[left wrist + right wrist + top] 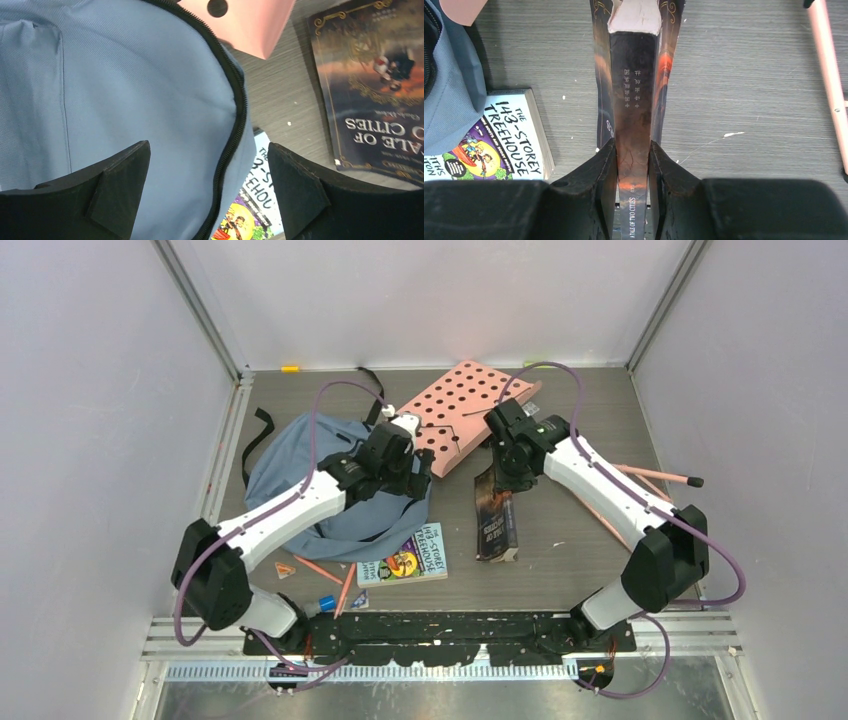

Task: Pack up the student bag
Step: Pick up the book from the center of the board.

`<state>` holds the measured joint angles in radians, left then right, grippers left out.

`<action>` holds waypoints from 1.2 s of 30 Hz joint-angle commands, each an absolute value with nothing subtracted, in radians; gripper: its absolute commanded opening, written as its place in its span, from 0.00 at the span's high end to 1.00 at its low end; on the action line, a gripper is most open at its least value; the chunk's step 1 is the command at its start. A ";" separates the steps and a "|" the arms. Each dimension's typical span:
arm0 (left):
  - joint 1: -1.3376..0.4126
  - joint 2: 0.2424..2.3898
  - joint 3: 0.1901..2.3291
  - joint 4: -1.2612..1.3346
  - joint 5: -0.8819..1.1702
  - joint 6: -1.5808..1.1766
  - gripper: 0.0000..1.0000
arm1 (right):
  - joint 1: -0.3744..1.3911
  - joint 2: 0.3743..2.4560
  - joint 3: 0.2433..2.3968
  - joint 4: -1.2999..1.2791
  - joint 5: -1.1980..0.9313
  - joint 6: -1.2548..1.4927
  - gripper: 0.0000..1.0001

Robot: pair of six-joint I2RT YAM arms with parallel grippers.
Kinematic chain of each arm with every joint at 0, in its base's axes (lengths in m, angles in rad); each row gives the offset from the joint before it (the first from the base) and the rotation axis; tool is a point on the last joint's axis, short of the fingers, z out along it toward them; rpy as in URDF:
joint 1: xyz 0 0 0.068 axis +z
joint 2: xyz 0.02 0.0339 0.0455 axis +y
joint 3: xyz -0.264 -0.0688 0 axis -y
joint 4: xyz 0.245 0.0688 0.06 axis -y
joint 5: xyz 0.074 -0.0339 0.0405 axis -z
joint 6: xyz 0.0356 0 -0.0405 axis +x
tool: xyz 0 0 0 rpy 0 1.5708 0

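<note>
Obs: student bag (290, 460) looks soft, floppy; take hold at stiffer zipper edging (240, 110). Above it, left gripper (207, 155) gapes open. At bag's 3 o'clock, right gripper (632, 150) pinches Tale of Two Cities paperback (634, 75) by its spine.

— What's the right gripper (632, 165) got?
— A dark book (633, 75), spine up and pinched between both fingers. Its covers splay out to either side above the grey table (744, 100).
— And on the left?
— A bright Treehouse book (499, 145) lying flat, with the blue student bag (454, 90) bulging over its far corner. A pink rod (826, 75) runs down the right edge, well apart from both books.
</note>
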<state>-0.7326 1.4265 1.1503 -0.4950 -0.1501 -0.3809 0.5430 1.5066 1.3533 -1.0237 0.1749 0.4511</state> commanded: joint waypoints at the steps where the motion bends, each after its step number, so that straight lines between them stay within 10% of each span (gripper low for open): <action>1: -0.718 1.483 1.201 -0.536 -0.244 -0.374 0.11 | 0.569 1.526 1.362 -0.999 0.225 0.513 0.99; 23: -0.681 1.520 1.129 -0.396 -0.005 -0.413 0.23 | 0.606 1.592 1.332 -0.987 0.217 0.512 0.99; 29: -0.680 1.549 1.160 -0.448 -0.016 -0.391 0.51 | 0.609 1.604 1.334 -0.981 0.202 0.503 0.99; 36: -0.680 1.540 1.157 -0.446 -0.029 -0.383 0.56 | 0.612 1.613 1.338 -0.978 0.196 0.501 0.99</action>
<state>-0.6785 1.5520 1.1332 -0.4572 -0.0254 -0.4053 0.6048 1.5909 1.3453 -0.9794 0.1970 0.4999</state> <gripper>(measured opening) 0.439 0.310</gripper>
